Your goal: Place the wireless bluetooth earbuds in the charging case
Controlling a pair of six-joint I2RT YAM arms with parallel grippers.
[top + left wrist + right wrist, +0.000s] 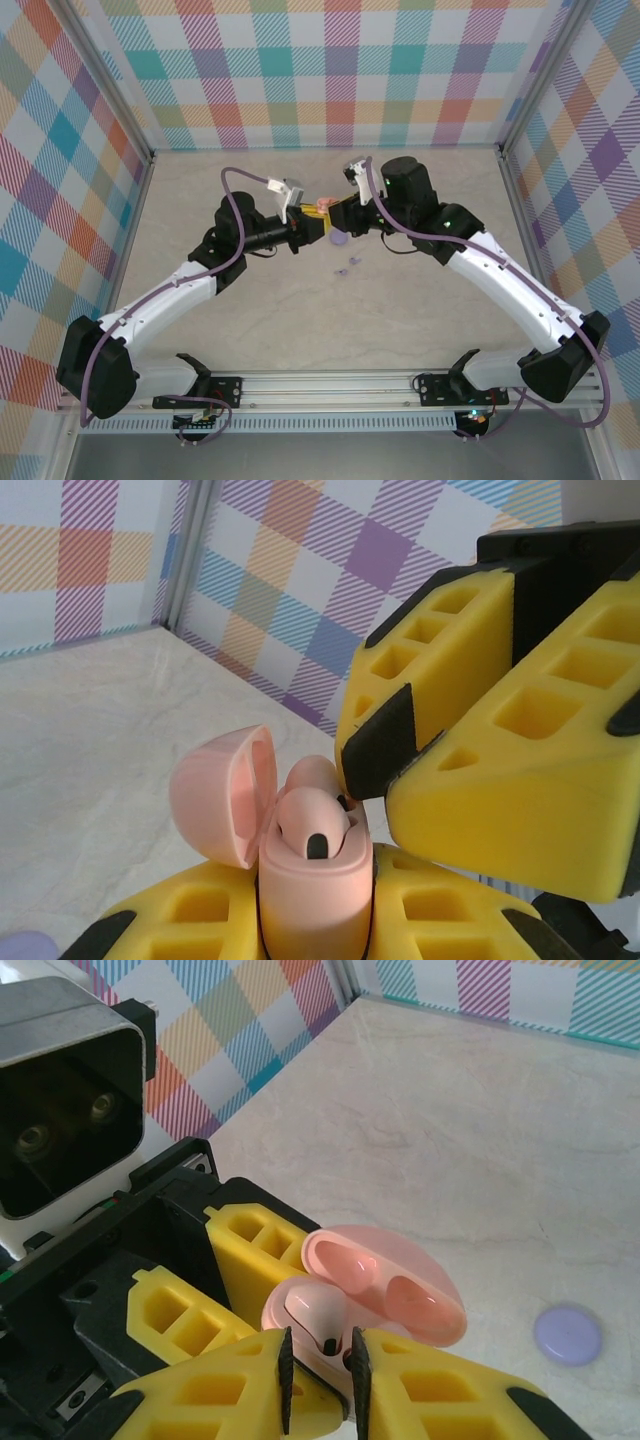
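My left gripper (315, 925) (310, 228) is shut on a pale pink charging case (312, 890) (385, 1295) (322, 207), held upright above the table with its lid swung open. One pink earbud (312, 825) (318, 1318) sits in the case's mouth, and a second pink rounded shape (310, 773) shows behind it. My right gripper (320, 1380) (342, 213) meets the case from the opposite side. Its jaws stand a narrow gap apart beside the case, with nothing between them. Two lilac earbuds (350, 261) (340, 272) lie on the table below.
A lilac disc (338, 240) (567, 1333) lies on the marble tabletop (420, 300) under the two grippers. Checked walls (330, 70) close the back and sides, and a metal rail (330, 385) runs along the near edge.
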